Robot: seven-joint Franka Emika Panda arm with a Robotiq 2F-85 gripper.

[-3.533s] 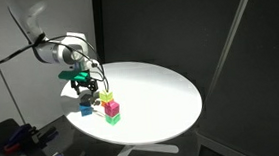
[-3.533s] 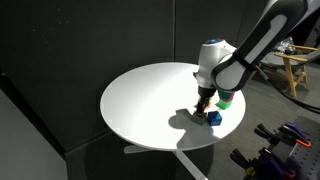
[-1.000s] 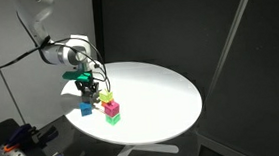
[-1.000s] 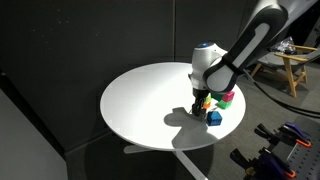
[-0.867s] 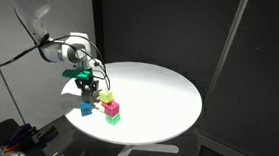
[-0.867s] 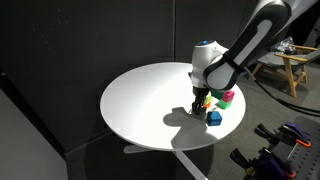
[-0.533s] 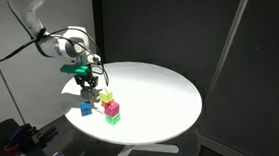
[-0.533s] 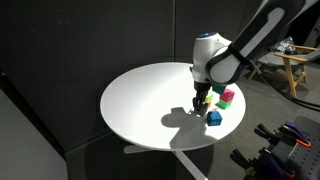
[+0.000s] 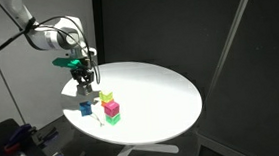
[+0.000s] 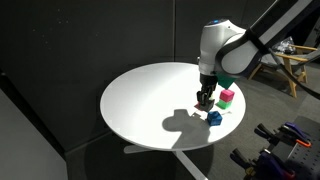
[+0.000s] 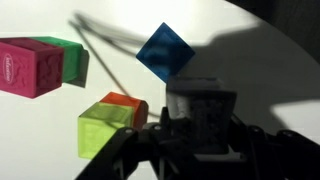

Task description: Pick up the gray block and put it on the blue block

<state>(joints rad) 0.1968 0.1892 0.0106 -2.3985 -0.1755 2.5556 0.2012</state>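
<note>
In the wrist view the pale gray block (image 11: 200,108) sits between the dark jaws of my gripper (image 11: 200,125), which is shut on it and holds it off the table. The blue block (image 11: 165,50) lies on the white table just ahead of the held block, free and uncovered. In both exterior views the gripper (image 9: 83,88) (image 10: 205,101) hangs a little above the table, close over the blue block (image 9: 85,108) (image 10: 214,118). The gray block is too small and shadowed to make out there.
A yellow-green cube (image 11: 103,132) with an orange one (image 11: 126,101) behind it sits close beside the gripper. A pink cube (image 11: 30,66) and a green cube (image 11: 70,52) lie further off. The round white table (image 9: 161,91) has its near edge close to the blocks.
The arm has risen from table level by the yellow-green cube, taking the gray block up with it. The jaws have shut on the block.
</note>
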